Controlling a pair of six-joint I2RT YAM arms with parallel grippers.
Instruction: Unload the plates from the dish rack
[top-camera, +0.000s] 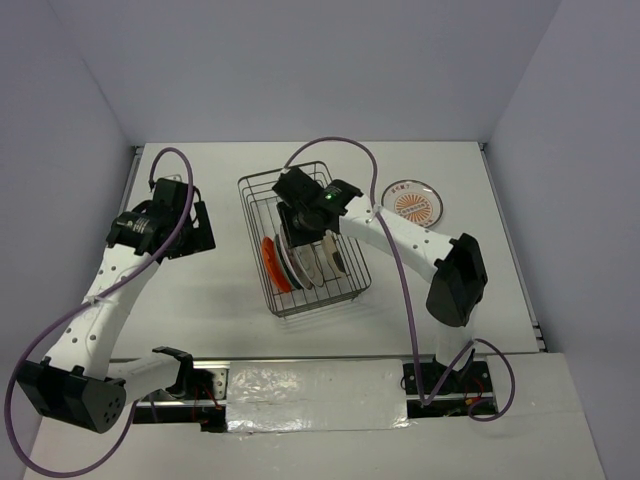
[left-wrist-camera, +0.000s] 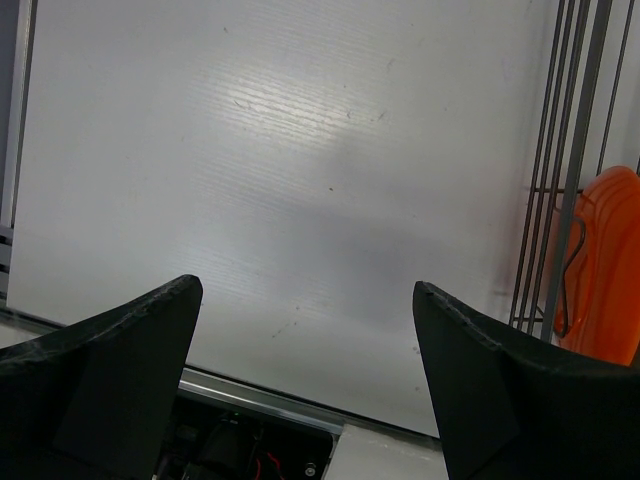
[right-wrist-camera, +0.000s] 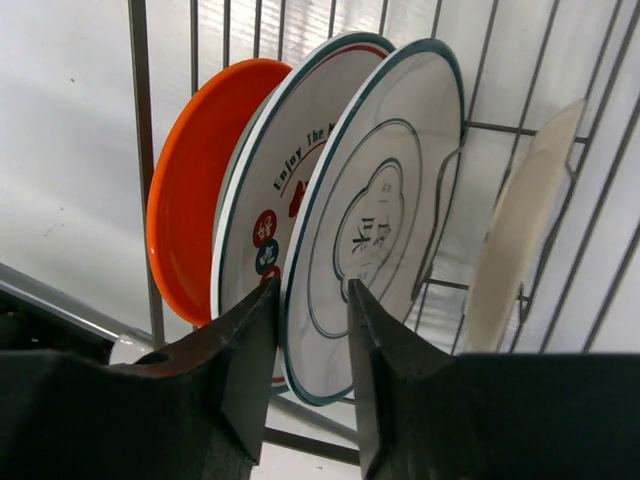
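Right wrist view: the right gripper straddles the lower rim of a teal-rimmed plate; whether its fingers truly pinch it I cannot tell. Below is a white table, walled in pale grey. The plate stands upright in the dark wire dish rack, with an orange plate and a printed plate at its 9 o'clock and a cream plate at 3. A sunburst plate lies on the table at the rack's 2 o'clock. The left gripper gapes wide, its arm bent at the rack's 9 o'clock.
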